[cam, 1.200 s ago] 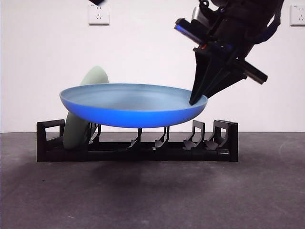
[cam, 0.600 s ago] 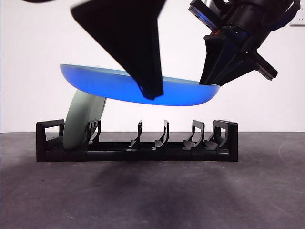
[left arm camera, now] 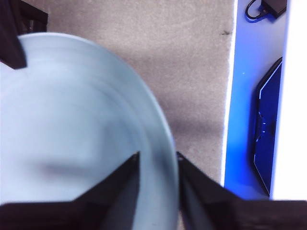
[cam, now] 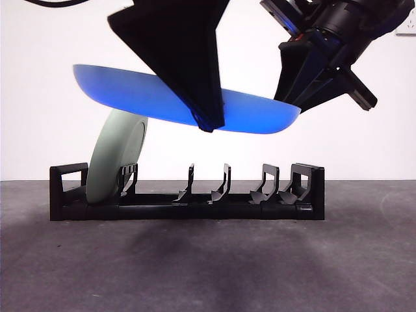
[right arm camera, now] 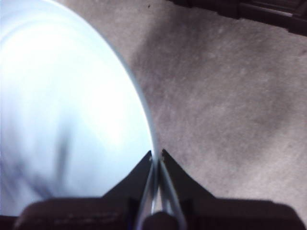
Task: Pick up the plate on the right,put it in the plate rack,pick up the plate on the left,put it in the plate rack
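Since half a second ago the blue plate (cam: pixel 182 104) has tilted further, its left edge rising toward the upper left of the front view. Right gripper (right arm camera: pixel 157 154) pinches the plate's rim between closed jaws at upper right. Left gripper (left arm camera: pixel 157 160) straddles the near rim, jaws parted around it, at upper centre. Below, the plate rack (cam: pixel 188 201) sits on the dark table (cam: pixel 208 266), a pale green plate (cam: pixel 114 162) standing in its left slot.
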Action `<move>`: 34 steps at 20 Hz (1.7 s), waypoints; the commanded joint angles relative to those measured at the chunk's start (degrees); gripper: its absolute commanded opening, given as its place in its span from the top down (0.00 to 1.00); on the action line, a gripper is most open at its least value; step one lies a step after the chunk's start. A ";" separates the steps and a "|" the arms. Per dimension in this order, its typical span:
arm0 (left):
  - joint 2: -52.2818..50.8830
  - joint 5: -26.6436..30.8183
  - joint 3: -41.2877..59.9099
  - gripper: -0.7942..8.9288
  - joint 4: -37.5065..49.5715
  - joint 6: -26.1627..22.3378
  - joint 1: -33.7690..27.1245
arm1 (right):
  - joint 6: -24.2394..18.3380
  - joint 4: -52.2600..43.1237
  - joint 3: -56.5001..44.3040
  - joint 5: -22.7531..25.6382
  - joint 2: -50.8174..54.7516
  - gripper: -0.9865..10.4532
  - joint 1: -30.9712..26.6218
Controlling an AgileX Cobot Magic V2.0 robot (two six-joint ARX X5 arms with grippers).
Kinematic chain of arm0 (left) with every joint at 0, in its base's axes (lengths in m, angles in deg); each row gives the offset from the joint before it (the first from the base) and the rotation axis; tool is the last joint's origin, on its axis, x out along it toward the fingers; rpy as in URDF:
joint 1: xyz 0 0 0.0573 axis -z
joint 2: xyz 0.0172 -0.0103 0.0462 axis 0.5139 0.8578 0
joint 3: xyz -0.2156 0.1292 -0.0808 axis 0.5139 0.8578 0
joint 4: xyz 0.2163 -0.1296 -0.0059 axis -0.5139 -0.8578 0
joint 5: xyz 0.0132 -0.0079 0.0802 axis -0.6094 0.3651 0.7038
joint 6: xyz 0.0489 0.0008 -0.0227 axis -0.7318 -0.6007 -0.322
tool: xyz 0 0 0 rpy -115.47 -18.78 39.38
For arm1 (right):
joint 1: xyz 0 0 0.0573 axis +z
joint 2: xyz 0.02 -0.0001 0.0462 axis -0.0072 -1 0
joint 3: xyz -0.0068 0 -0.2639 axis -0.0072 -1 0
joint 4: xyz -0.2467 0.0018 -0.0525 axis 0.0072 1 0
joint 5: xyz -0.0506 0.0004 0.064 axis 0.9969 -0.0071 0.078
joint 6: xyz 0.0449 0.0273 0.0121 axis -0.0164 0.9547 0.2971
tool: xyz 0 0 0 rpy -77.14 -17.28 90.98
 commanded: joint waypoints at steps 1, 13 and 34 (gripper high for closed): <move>1.07 0.00 0.24 0.84 0.44 -0.50 0.07 | -0.42 -0.09 -0.04 -0.48 1.62 0.92 -0.31; 1.64 0.42 0.24 0.93 2.80 -0.44 0.13 | -1.79 2.49 -0.04 0.00 11.13 0.86 -2.43; -1.31 -29.44 0.24 0.93 34.23 23.02 -22.16 | -1.25 -1.03 -0.04 31.67 30.42 0.75 -9.27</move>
